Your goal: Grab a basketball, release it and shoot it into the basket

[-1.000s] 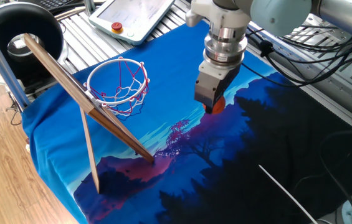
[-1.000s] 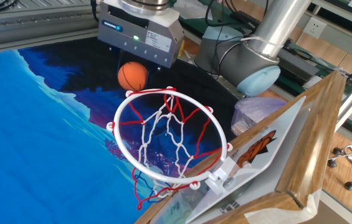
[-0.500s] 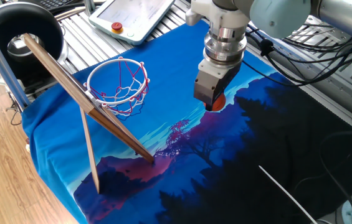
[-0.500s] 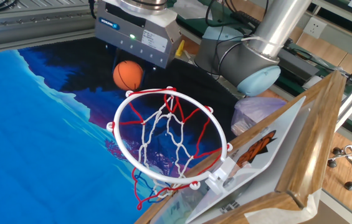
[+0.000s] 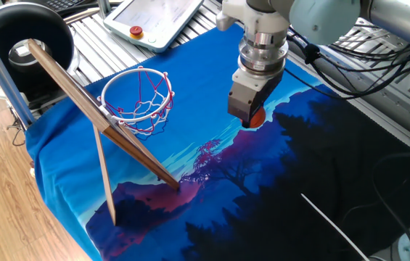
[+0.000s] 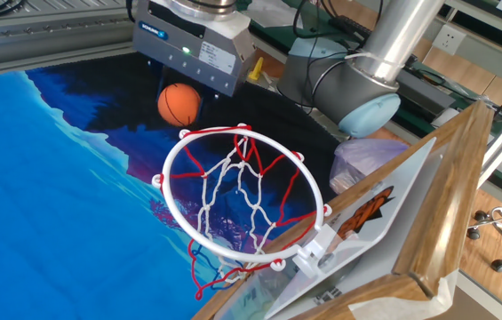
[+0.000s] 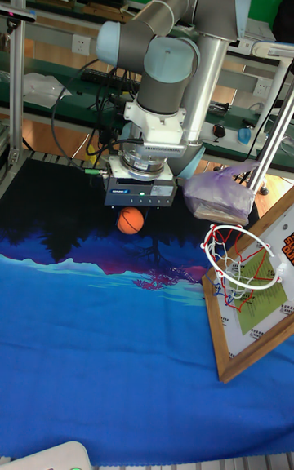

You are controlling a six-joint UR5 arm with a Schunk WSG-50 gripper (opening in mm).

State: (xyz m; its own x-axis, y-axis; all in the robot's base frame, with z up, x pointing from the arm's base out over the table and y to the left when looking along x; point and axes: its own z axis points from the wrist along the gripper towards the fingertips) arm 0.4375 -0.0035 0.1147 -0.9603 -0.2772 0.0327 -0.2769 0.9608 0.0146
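Gripper (image 6: 182,100) above the blue cloth (image 6: 46,178), fingers clamped on the orange basketball (image 6: 179,104), basket (image 6: 240,197) nearby

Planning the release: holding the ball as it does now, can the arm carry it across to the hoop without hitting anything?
Probably yes. The gripper holds the basketball above the cloth, and nothing stands between it and the basket. The backboard sits beyond the hoop.
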